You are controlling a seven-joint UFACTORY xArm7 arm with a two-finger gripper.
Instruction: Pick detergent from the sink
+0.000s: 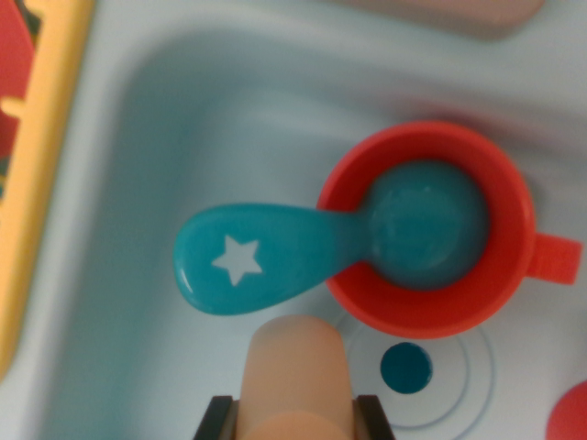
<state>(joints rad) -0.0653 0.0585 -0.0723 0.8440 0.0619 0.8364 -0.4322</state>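
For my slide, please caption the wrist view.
Teal spoon resting in red cup inside sink, above the drain.

A toy kitchen: pale plastic sink (138, 110), red cup (514, 211), teal spoon (275, 257).

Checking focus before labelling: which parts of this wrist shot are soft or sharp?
Wrist view: soft overall; the peach object at the bottom edge is blurriest, the teal plastic spoon with a white star and red plastic cup are clearest, and the pale blue sink is evenly lit without glare.
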